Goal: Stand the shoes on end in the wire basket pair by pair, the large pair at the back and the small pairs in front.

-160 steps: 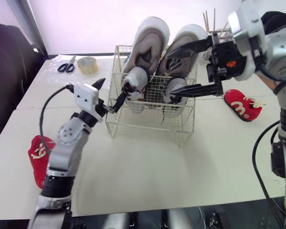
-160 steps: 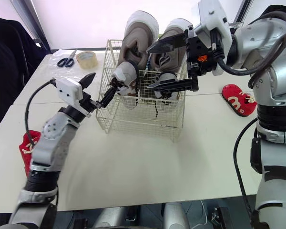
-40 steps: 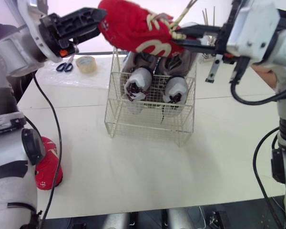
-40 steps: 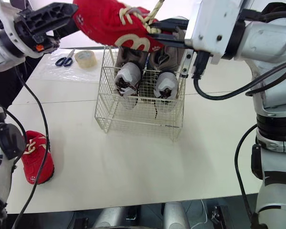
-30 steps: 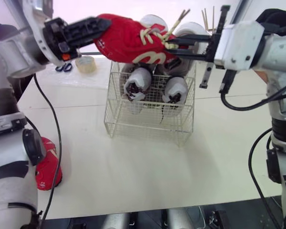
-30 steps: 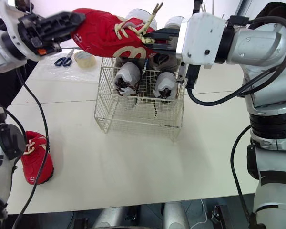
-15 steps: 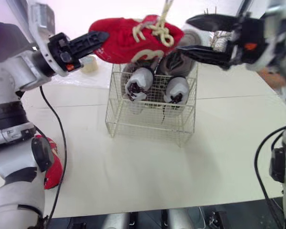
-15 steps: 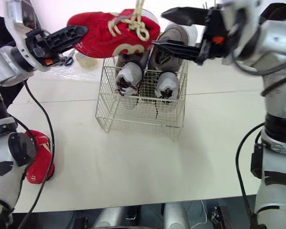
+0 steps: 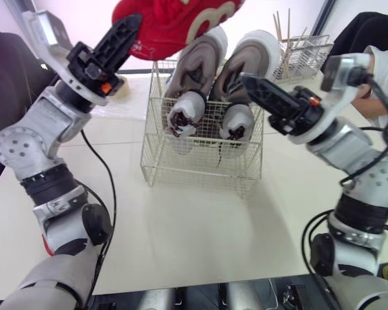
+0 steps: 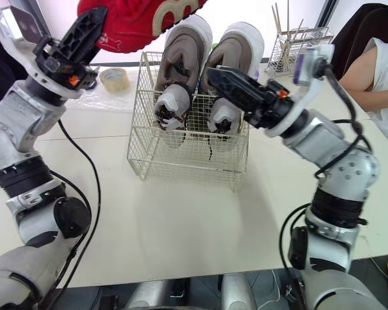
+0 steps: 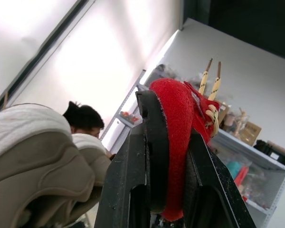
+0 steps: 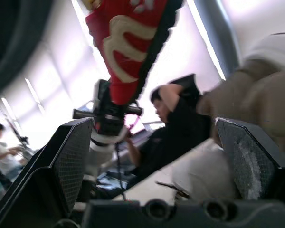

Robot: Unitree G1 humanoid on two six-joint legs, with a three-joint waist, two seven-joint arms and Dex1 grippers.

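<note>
Red shoe (image 9: 174, 19) hung high above the basket (image 9: 200, 173), clamped tight in the left gripper (image 11: 168, 121). Right gripper (image 12: 154, 128) gaped wide and empty near the basket's right side. Big pair (image 9: 216, 55) stood behind, small pair (image 9: 210, 119) in front.

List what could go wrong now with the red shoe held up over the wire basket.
1. The left gripper pinches only a thin edge of the red fabric shoe, high above the white wire basket; it may slip and fall.
2. The open right gripper sits close to the large grey shoes standing at the back; a swing might topple them.
</note>
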